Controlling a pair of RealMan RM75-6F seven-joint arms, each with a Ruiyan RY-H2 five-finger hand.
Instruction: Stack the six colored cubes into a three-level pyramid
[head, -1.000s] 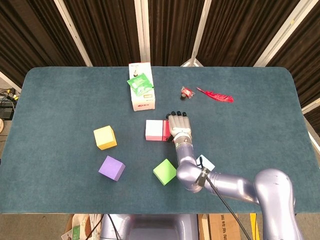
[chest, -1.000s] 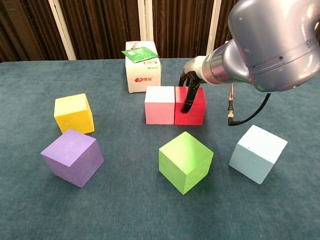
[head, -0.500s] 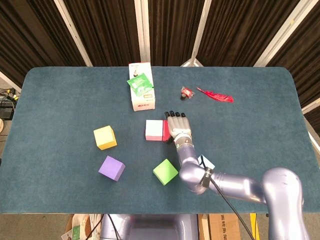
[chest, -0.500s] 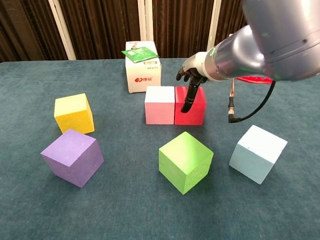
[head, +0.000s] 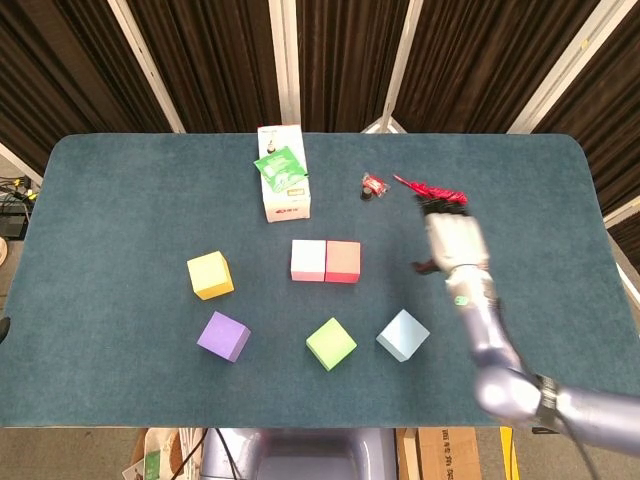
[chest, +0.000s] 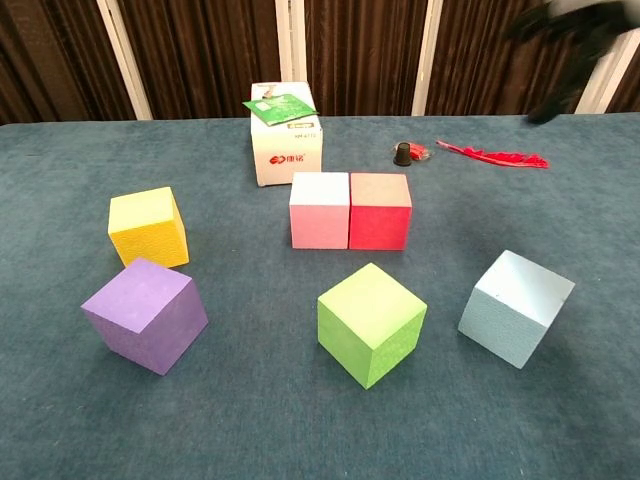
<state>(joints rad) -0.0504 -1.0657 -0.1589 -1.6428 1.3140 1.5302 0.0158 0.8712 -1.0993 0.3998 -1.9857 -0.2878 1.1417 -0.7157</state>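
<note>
Cubes lie across the teal table (head: 120, 200); pink cube (head: 308, 260) and red cube (head: 343, 261) touch side by side at centre frame; yellow cube (head: 210, 275) and purple cube (head: 223, 336) sit lower left; green cube (head: 331, 343) and light blue cube (head: 403, 334) sit below centre; right hand (head: 455, 243) hovers right of centre, empty, fingers extended; left hand is out of sight.

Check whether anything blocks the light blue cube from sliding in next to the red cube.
Nothing visible does. The light blue cube sits in front and to the right of the red cube, with bare table between them. The spot right of the red cube is free; the right hand is raised off to the right.
</note>
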